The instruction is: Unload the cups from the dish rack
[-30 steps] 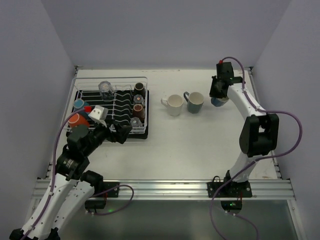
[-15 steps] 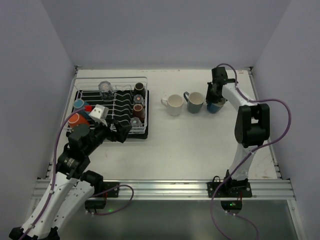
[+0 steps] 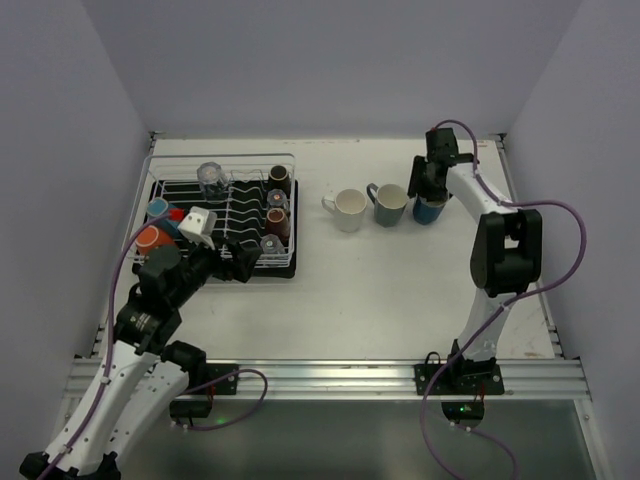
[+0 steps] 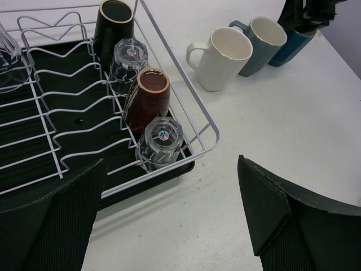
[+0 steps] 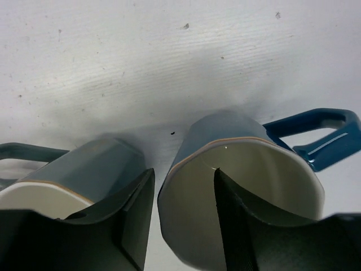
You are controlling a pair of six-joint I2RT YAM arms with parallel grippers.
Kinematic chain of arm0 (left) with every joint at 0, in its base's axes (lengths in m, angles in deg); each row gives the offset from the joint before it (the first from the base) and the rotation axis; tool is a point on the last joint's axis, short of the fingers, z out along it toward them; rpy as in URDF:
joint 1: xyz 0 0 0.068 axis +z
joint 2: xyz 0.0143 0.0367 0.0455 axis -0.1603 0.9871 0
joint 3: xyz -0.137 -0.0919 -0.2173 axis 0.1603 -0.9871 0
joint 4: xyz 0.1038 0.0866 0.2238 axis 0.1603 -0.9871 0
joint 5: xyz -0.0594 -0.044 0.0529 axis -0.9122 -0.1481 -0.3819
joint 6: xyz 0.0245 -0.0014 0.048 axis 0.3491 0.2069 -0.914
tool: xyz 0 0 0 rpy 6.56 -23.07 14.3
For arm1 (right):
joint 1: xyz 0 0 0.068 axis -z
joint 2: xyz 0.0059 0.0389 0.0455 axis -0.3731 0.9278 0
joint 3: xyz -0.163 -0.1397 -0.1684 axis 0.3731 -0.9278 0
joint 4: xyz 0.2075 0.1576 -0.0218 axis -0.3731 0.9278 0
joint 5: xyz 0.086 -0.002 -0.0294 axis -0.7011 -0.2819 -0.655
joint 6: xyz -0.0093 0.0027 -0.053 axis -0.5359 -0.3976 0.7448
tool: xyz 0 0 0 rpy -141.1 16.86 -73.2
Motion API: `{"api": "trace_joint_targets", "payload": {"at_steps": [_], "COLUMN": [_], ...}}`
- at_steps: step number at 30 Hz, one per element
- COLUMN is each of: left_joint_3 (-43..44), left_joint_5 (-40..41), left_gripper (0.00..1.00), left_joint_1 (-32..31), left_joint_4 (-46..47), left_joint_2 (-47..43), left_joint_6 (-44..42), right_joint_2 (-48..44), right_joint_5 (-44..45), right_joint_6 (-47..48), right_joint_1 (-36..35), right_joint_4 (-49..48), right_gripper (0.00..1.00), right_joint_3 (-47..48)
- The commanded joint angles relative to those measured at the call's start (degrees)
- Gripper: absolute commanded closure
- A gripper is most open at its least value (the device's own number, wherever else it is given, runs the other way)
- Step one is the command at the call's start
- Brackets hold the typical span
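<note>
R gripper (image 5: 183,179) is down on the dk blue mug (image 5: 248,169) at the far right of the table (image 3: 380,290). Jaws apart and straddling the rim: one finger (image 5: 135,217) sits outside the wall in the slot next to the grey mug (image 5: 84,169), the other inside the bowl. Clear gap on the inner side; outer finger is v close to the wall, can't tell if touching, so not clamped. Mug is upright on the table, handle pointing away from the grey mug. Three mugs stand in a row right of the dish rack (image 4: 39,141): cream mug (image 3: 349,210) nearest the rack, then grey, then dk blue. Grey & dk blue are almost touching, cream just beside grey. L gripper (image 4: 171,169) hovers at the rack's near-right corner, jaws spread full wide, nothing between them. In the rack, right-hand column far to near: dark cup (image 4: 114,25) w/ base facing the wrist cam, glass tumbler (image 4: 128,59) base up, brown cup (image 4: 148,99) leaning on the prongs, 2nd tumbler (image 4: 161,141) base up at the near corner. Far side holds another tumbler (image 3: 212,180). Left edge holds lt blue mug (image 3: 159,208) and orange mug (image 3: 150,240), the latter partly hidden by the L arm.
</note>
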Motion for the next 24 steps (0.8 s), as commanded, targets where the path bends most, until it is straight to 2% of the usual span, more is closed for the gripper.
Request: {"api": "trace_joint_targets", "payload": {"at_steps": [1,4,6,8,9,10,12,13,16,20,24], "left_joint_3": [1.17,1.61,2.84,4.59,5.30,5.91,8.02,8.46,10.22,17.15,22.78], "left_joint_5": [2.03,6.06,12.47,19.56,22.05,25.90,28.65,29.80,34.81,42.26,43.35], "left_gripper": [0.00,0.00,0.00,0.00,0.00,0.00,0.00,0.00,0.00,0.00,0.00], "left_joint_1": [0.54,0.62,0.62,0.62,0.62,0.62,0.62,0.62,0.62,0.97,5.00], "left_joint_4": [0.98,0.54,-1.38,-2.88,-3.59,-4.46,-5.26,-5.35,-4.74,-4.56,-5.00], "left_joint_2": [0.76,1.72,2.86,3.66,4.62,5.24,6.29,7.60,11.64,18.59,27.10], "left_joint_6": [-0.43,0.44,1.50,2.03,2.38,2.64,3.17,3.87,5.89,7.48,6.78], "right_joint_2": [-8.10,-11.80,-17.33,-22.51,-28.11,-30.95,-39.09,-41.41,-47.82,-50.66,-52.94], "right_joint_5": [0.83,1.62,1.53,-0.21,-1.53,-4.33,-7.23,-8.74,-12.88,-14.02,-18.06], "right_joint_6": [0.54,-0.16,-1.39,-2.80,-4.37,-5.08,-7.71,-8.42,-10.62,-11.15,-13.00], "right_joint_1": [0.24,0.24,0.24,0.24,0.15,-0.20,-1.16,-1.86,-5.90,-11.61,-12.50], "right_joint_4": [0.08,0.00,-1.40,-5.53,-7.72,-12.44,-17.38,-22.45,-29.51,-30.85,-33.93], "right_gripper": [0.49,0.49,0.49,0.48,0.48,0.48,0.47,0.47,0.47,0.47,0.47], "right_joint_3": [1.65,-0.45,-2.91,-8.88,-11.25,-16.41,-21.79,-26.87,-34.27,-37.63,-42.46]}}
